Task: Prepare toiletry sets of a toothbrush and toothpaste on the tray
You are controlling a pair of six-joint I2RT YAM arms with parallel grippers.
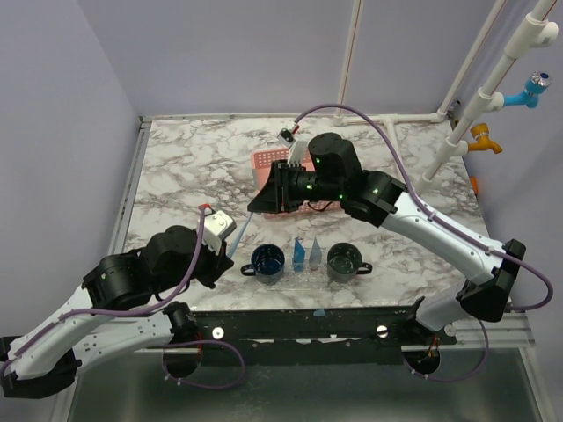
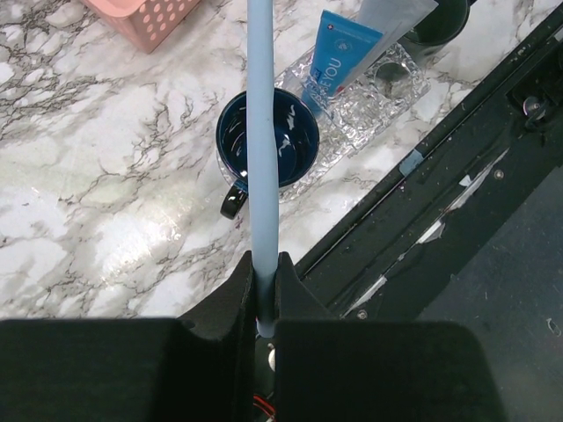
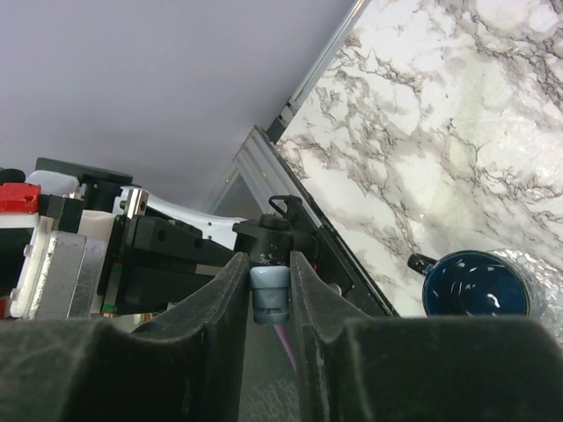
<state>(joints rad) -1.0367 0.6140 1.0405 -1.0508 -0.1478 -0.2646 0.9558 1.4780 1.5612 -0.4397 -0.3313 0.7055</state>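
Toothbrush (image 2: 262,158) is held off the table near the navy mug (image 2: 295,149), bridged between both arms. This is judged to be a handover, so that it can be stood in a mug on the tray (image 2: 387,97). Left gripper (image 2: 266,264) is clamped tight on one end. Right gripper (image 3: 270,264) is set with its jaws close either side of the other end; a firm grip cannot be confirmed.

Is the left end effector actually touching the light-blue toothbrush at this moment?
Touching. The left wrist view shows the left end effector with its jaws pressed against both sides of the toothbrush handle, no gap on either side.
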